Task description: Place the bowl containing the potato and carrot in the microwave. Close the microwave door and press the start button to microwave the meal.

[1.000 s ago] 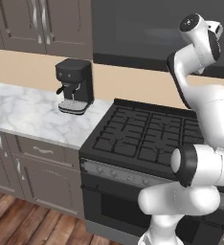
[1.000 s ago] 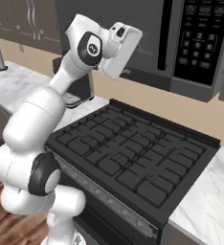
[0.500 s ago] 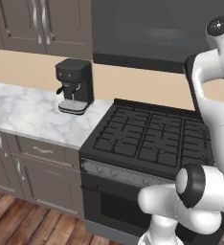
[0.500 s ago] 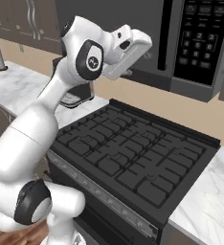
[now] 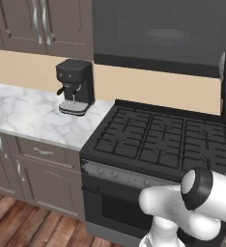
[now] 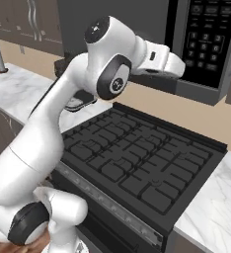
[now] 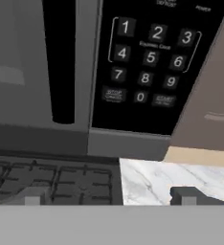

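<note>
microwave (image 5: 156, 34): 12 o'clock, door shut, above stove | gas stove (image 5: 158, 144): centre toward 3 o'clock | coffee machine (image 5: 75, 87): 10 o'clock on marble counter (image 5: 28, 116) | arm base (image 5: 192, 212): 5 o'clock

Soft, even light is filling all three rendered views, casting faint shadows, while everything is looking slightly blurred.

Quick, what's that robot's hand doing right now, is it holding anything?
Hand: open and empty, its two fingertips spread apart, aimed at the microwave keypad.
</note>
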{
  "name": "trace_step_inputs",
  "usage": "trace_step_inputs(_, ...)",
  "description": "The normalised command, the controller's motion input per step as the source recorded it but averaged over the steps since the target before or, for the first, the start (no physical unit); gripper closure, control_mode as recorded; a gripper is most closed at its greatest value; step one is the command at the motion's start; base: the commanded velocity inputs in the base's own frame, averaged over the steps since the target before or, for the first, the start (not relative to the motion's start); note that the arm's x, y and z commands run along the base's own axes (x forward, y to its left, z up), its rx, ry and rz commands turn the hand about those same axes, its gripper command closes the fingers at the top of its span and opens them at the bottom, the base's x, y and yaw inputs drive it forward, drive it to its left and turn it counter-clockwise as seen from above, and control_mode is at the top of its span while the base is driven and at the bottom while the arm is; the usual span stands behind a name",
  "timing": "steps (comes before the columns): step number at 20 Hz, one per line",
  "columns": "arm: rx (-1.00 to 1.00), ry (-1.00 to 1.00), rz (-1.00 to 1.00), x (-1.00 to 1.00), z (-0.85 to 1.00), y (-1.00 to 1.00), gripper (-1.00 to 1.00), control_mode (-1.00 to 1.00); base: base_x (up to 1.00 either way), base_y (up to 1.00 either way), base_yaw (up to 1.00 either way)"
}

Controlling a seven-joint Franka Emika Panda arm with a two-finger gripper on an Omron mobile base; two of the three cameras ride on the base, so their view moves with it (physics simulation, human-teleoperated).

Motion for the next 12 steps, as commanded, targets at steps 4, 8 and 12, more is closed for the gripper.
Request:
trace_step_inputs(4, 0.41, -0.53, -0.24, -0.27, -0.18, -0.13, -1.00, -1.00, 0.00, 0.00, 0.00)
trace_step_inputs(8, 0.21, -0.40, -0.21, 0.00, 0.00, -0.12, 1.00, -1.00, 0.00, 0.00, 0.00)
trace_step_inputs(12, 0.18, -0.23, -0.03, -0.09, 0.00, -0.45, 1.00, -1.00, 0.00, 0.00, 0.00)
